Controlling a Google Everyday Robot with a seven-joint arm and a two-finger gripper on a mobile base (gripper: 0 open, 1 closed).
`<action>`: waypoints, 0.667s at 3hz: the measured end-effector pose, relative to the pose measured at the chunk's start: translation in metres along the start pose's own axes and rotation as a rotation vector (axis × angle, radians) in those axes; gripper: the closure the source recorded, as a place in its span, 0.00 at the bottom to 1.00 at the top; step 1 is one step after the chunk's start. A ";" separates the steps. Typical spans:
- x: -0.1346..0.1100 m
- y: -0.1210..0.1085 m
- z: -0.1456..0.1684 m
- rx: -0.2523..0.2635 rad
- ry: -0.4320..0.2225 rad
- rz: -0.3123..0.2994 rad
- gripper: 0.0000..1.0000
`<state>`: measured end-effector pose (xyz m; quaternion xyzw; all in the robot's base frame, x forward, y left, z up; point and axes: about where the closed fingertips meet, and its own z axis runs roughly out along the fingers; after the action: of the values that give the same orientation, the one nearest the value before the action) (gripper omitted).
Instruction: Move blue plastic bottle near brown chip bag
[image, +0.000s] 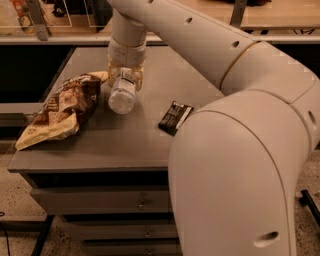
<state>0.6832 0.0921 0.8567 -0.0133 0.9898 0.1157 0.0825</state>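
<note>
- Releasing the blue plastic bottle (122, 96) from the gripper (125, 80), I see the fingers (113, 77) opening on either side of its upper body. The bottle is tilted, with one round end pointing down and toward the camera.
- The bottle is over the grey table (125, 145), just beside the upper right edge of the brown chip bag (62, 107). I cannot tell whether its low end touches the tabletop or hangs just above it.
- I judge the bottle to be light, with a thin wall that would give under a hard squeeze, so a firm but gentle pinch suits it.
- Smooth plastic and a slick label could let it swivel between the pads, and the tilt suggests that risk to me.
- A hold across the middle of the body would balance better, I think, though I cannot see how full the bottle is.
- Being round, it may roll if I release it on its side.
- The bag looks soft and crinkly and would yield if nudged.
- A dark snack bar wrapper (175, 118) lies well apart to the right.
</note>
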 end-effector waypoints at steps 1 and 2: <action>0.000 0.000 0.003 0.000 0.002 -0.001 0.00; 0.000 0.000 0.003 0.000 0.002 -0.001 0.00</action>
<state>0.6837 0.0932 0.8543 -0.0140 0.9898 0.1155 0.0817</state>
